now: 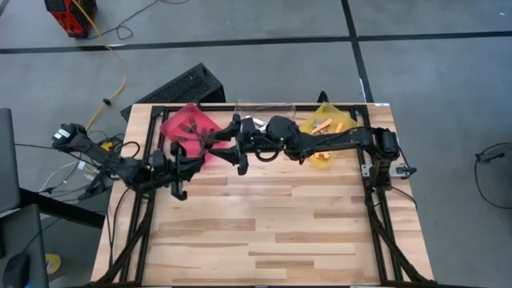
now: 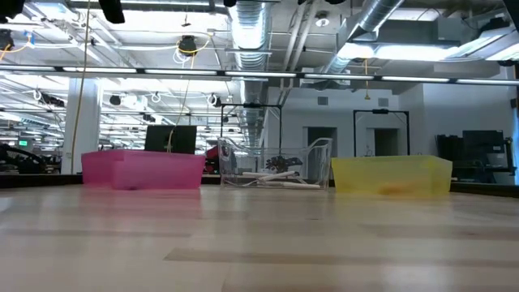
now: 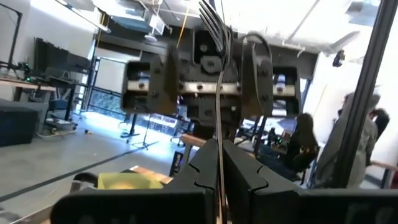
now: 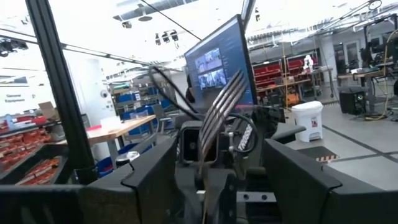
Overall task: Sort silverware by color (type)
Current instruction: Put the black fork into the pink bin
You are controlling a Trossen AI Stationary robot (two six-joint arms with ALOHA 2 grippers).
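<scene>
Passing fork (image 3: 219,93) | left end effector (image 3: 219,163) clamped on it | right end effector (image 4: 219,163) apart, ready to receive

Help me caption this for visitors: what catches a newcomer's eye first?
A fork pinched upright in the left gripper, facing the right gripper, whose fingers stand open around it. The arms meet above the table's far side, before the red bin, clear bin and yellow bin.

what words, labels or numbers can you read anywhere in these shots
No text can be read in any view.
White wall sign, right wrist view: lines of print, too blurred to read.
Dark computer monitor, right wrist view: windows on screen, too small to read.
Small green sign, low view: too small to read.
</scene>
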